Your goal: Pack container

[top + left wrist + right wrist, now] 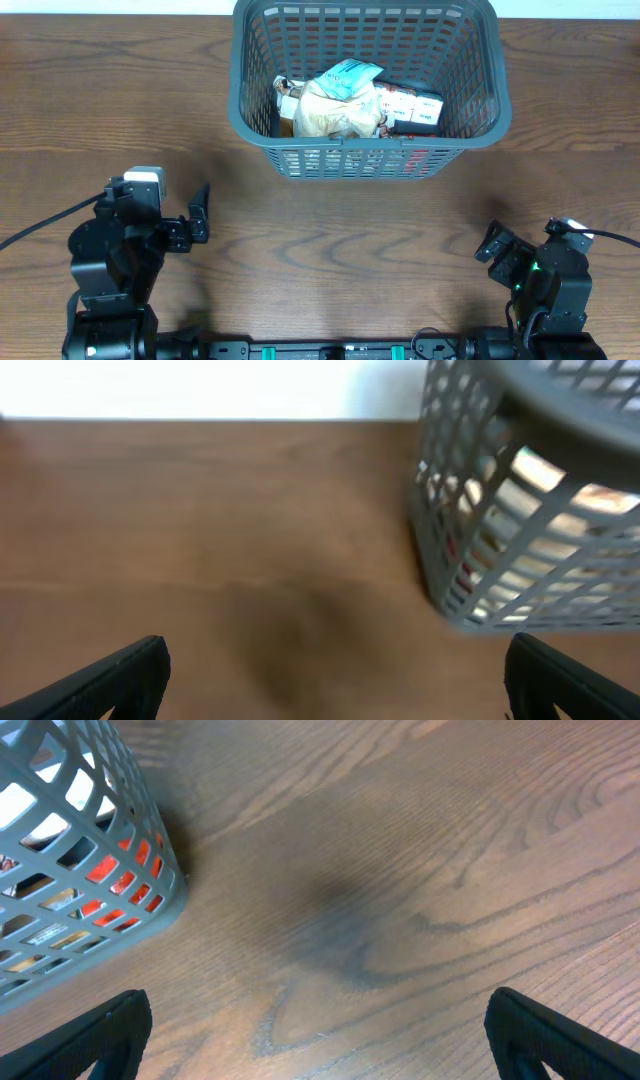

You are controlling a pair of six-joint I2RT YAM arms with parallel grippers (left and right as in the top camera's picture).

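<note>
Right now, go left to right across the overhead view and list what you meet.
left gripper → container, with snack packets inside → right gripper

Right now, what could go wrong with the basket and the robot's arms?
1. The basket seems close to the table's far edge; a hard nudge might push it off.
2. The packets are heaped at its near side, so another dropped on top might slide off the heap.
3. The left gripper and right gripper are wide open; a finger might snag in the basket's slots.
</note>
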